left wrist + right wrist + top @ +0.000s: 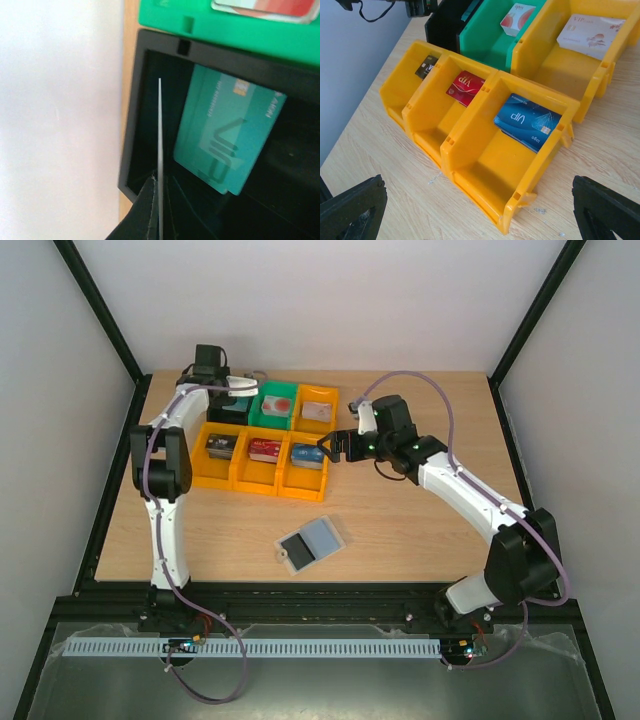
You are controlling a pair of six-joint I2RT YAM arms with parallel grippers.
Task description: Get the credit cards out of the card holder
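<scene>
The card holder (pixel 311 544) lies open on the table in front of the bins, grey-blue side up, with no gripper near it. My left gripper (pixel 236 390) (pixel 160 210) is shut on a credit card (pixel 160 135) seen edge-on as a thin pale line. It holds that card over the black bin (pixel 134 125), where a teal credit card (pixel 227 130) lies. My right gripper (pixel 335 447) (pixel 477 215) stands open just before the orange bin (pixel 470 150) holding a blue credit card (pixel 527 120), with nothing between its fingers (pixel 350 210).
Two rows of bins stand at the back left. The orange ones hold a red card (pixel 465 86), a dark card (pixel 426 66) and a pale card (pixel 590 32). The green bin (pixel 485 40) (pixel 240 30) holds a pale card with red (pixel 517 19).
</scene>
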